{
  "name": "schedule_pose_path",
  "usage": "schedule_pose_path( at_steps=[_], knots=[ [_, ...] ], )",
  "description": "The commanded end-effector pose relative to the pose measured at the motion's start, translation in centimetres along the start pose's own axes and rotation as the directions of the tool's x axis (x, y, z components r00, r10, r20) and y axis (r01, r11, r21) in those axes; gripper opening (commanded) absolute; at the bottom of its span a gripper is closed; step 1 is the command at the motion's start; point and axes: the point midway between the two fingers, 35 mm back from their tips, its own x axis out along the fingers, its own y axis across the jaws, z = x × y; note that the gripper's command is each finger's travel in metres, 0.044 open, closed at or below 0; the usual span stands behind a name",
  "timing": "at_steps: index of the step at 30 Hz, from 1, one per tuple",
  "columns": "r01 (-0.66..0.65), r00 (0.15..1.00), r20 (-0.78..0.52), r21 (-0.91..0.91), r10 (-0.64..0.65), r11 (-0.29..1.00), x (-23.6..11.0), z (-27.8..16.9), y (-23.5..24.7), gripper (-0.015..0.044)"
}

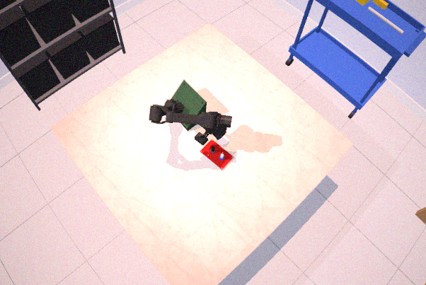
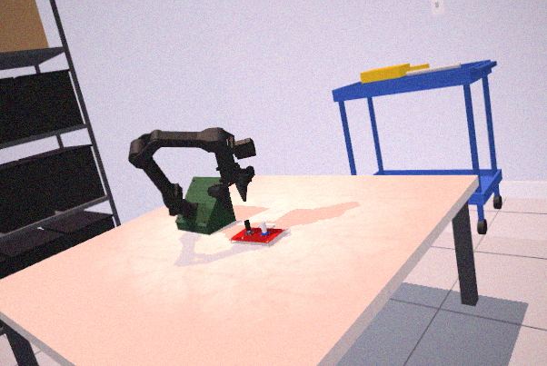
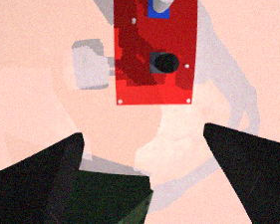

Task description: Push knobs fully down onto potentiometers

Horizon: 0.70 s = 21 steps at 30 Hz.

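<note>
A red circuit board (image 1: 223, 164) (image 2: 254, 238) (image 3: 182, 29) stands on the pale table near the arm's base. It carries a black knob (image 1: 212, 149) (image 2: 247, 225) (image 3: 163, 63) and a white knob (image 1: 221, 156) (image 2: 264, 228); the white one sits on a blue potentiometer (image 3: 152, 10). My gripper (image 2: 243, 196) (image 3: 144, 134) is open and empty. It hangs well above the table, on the base side of the board and clear of both knobs. In the wrist view its two dark fingers frame the bottom of the picture, with the board beyond them.
The arm rises from a green wedge-shaped mount (image 1: 189, 101) (image 2: 204, 205) just behind the board. A blue cart (image 1: 354, 36) (image 2: 422, 83) stands on the floor to the right of the table. A dark shelf rack (image 1: 53, 25) (image 2: 41, 137) stands to the left.
</note>
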Motion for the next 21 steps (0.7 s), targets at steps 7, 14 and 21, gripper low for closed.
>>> schedule_pose_path(
  at_steps=[7, 14, 21],
  knots=[
    [0.009, 1.000, -0.016, 0.007, -0.009, 1.000, 0.3, -6.4, 0.3, 0.0440],
    [0.009, 1.000, -0.016, 0.007, -0.009, 1.000, 0.3, -6.4, 0.3, 0.0440],
    [0.009, 1.000, -0.016, 0.007, -0.009, 1.000, 0.3, -6.4, 0.3, 0.0440]
  ],
)
